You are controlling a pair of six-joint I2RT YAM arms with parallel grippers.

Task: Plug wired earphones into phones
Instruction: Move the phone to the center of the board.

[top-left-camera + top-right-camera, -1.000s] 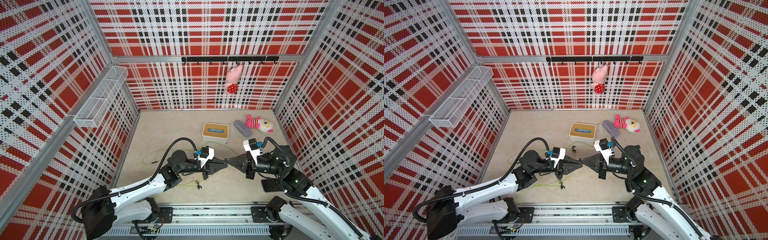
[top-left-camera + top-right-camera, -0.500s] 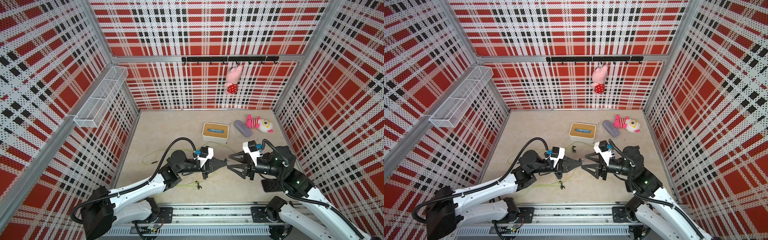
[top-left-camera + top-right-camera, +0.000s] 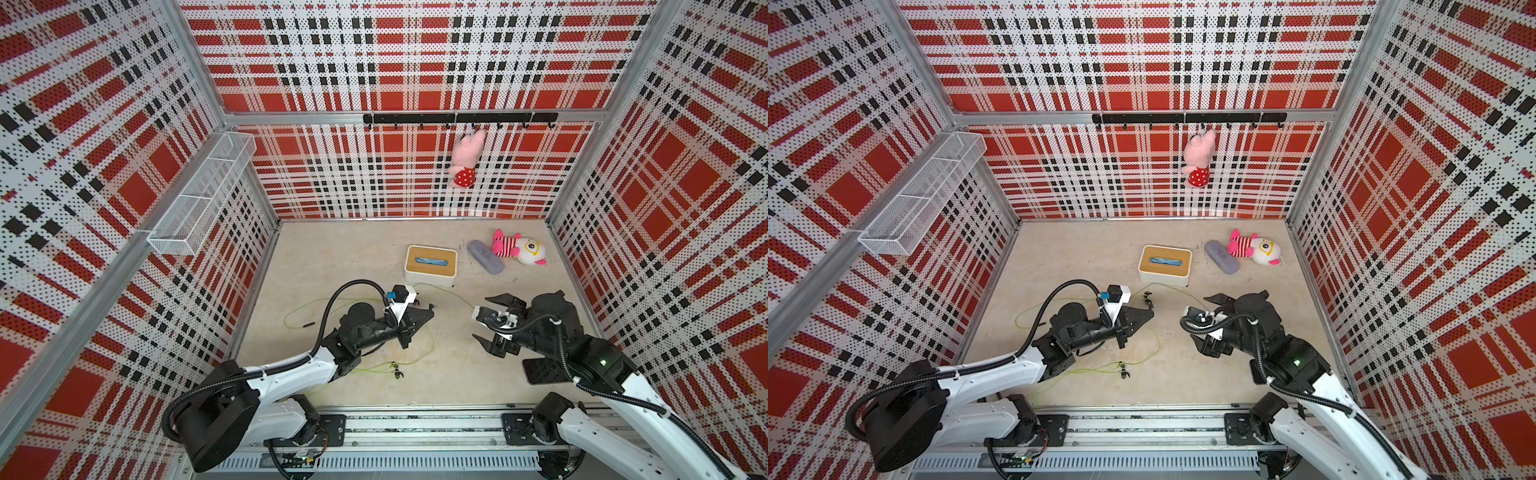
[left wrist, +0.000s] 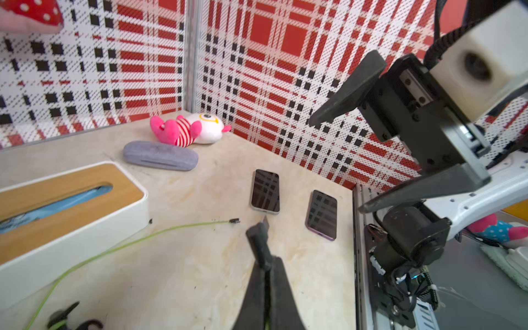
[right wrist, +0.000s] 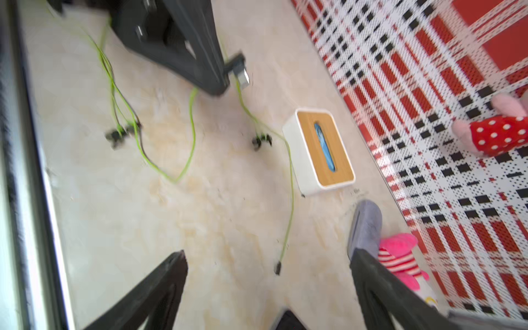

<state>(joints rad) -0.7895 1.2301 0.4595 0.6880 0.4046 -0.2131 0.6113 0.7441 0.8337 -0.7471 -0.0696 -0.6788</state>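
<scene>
Wired earphones (image 5: 261, 140): your left hand (image 3: 430, 309) is clamped on one plug (image 5: 241, 71), while your right hand (image 3: 482, 317), at its 3 o'clock, stands wide open.

right arm (image 3: 557, 320) covers most of one phone (image 3: 540, 371) in a top view; earbuds (image 5: 117, 134) blurred.

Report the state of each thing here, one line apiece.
left gripper, shut on first earphone plug
right gripper, open, empty
second earphone plug, lying loose, unplugged
phones, flat, screens up, nothing plugged in
white box, lid on
grey case, closed
pink plush, hanging from hook rail
</scene>
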